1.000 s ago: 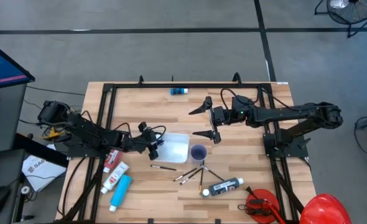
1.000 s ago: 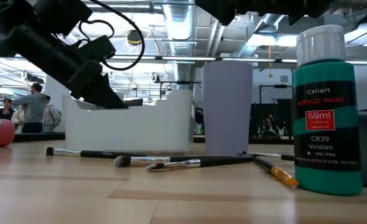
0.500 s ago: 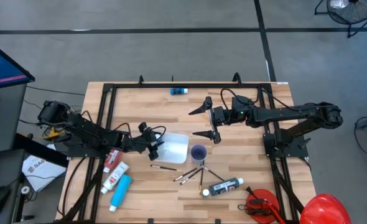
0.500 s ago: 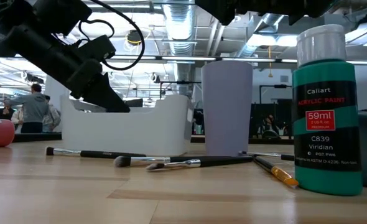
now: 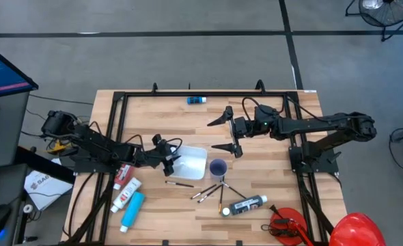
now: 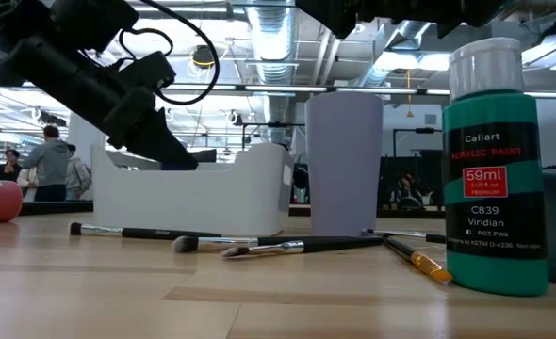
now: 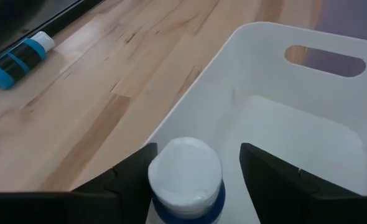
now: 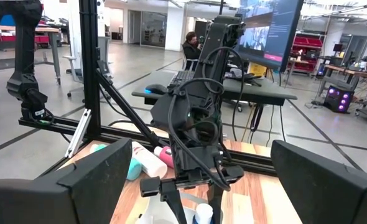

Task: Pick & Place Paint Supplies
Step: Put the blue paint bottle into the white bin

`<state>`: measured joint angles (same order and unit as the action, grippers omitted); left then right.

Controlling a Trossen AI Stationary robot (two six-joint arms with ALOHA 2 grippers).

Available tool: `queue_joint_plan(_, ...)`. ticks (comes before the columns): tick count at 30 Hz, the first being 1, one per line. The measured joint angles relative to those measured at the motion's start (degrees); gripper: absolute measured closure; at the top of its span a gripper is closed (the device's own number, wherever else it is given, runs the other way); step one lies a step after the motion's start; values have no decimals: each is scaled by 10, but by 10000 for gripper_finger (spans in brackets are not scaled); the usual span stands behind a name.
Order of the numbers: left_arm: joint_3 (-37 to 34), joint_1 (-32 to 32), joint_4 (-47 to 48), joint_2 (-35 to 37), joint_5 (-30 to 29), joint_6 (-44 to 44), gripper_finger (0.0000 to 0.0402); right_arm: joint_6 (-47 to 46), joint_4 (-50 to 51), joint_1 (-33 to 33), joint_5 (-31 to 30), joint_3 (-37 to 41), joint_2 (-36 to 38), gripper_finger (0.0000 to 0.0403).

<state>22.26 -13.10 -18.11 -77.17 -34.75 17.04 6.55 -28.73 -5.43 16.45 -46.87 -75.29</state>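
While the left gripper [image 5: 169, 162] hangs at the white bin's [image 5: 196, 162] near edge, the high view shows three tubes [image 5: 126, 188] lying beside the left arm, a black bottle [image 5: 246, 204] and several brushes [image 5: 212, 192] near a purple cup [image 5: 218, 167]. The right gripper [image 5: 223, 132] hovers wide open, holding nothing. Across the low view, brushes [image 6: 212, 244] lie before the bin [image 6: 193, 196]. From the left wrist view, a white-capped blue bottle [image 7: 186, 179] sits between parted fingers [image 7: 277, 180] over the bin's [image 7: 295, 118] wall; a grip cannot be told.

A wooden table [image 5: 154, 116] is seen, with a white bin [image 5: 191, 162], brushes [image 5: 208, 193] and paint bottles [image 5: 244, 205] laid on it.
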Motion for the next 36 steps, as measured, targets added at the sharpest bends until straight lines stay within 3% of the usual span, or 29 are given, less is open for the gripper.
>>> queue_joint_plan(24, 0, -5, -3, 4, -2, -4, 179, 0, 1, 0, 0, 0, 0, 26)
queue_joint_plan(36, 1, -27, 17, 68, -7, -18, 179, -1, 4, 0, 0, 0, 0, 26)
